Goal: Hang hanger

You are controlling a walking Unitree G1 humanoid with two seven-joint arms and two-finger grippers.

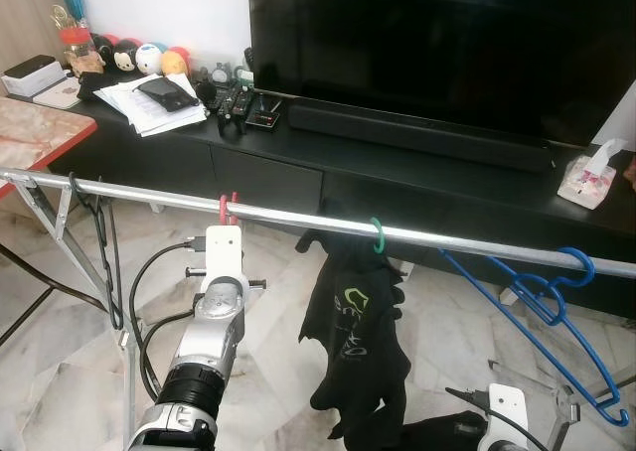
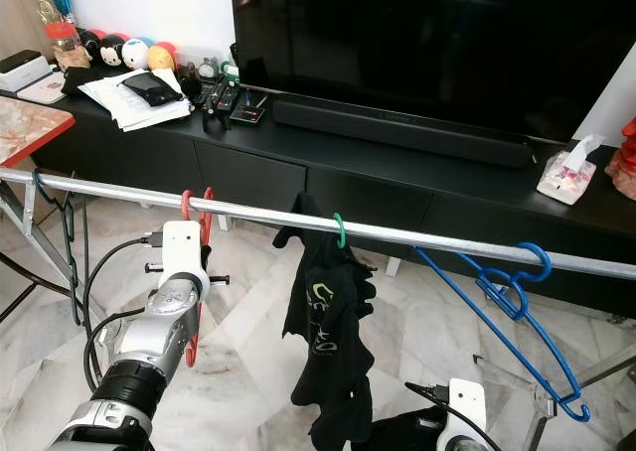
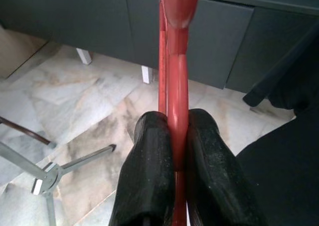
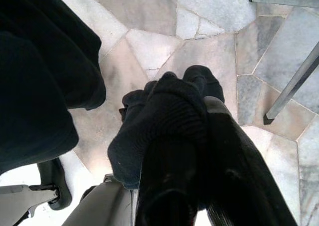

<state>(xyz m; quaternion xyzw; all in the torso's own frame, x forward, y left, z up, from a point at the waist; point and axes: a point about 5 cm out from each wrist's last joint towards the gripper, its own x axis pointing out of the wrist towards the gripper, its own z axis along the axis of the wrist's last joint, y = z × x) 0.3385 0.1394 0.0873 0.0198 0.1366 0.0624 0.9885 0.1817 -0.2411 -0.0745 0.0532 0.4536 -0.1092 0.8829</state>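
Left hand (image 3: 172, 151): raised under the rail, fingers (image 3: 149, 171) pressed together on the stem of the red hanger, one on each side
Red hanger (image 2: 204, 208): its hook is over the rail, left of the black garment; the body hangs down alongside the left arm
Rail (image 1: 298, 218): a silver bar running across the scene from left to right, sloping slightly down toward the right, on a metal stand (image 1: 50, 223)
Black garment (image 1: 353, 322): hangs from a green hook (image 1: 377, 234) near the middle of the rail, reaching down toward the floor
Blue hanger (image 1: 556, 312): hooked on the rail to the right of the garment, hanging tilted and bare
Right hand (image 4: 192, 136): low near the floor, pinching a bunch of dark knit cloth (image 4: 159, 121) that covers its fingertips
Floor (image 4: 149, 47): pale marble tiles
Bench (image 1: 397, 178): long black TV unit behind the rail, carrying a television (image 1: 447, 44), a black speaker bar (image 1: 417, 133), papers (image 1: 149, 103), remotes (image 1: 238, 103), small round toys (image 1: 149, 57) and a tissue pack (image 1: 591, 178)
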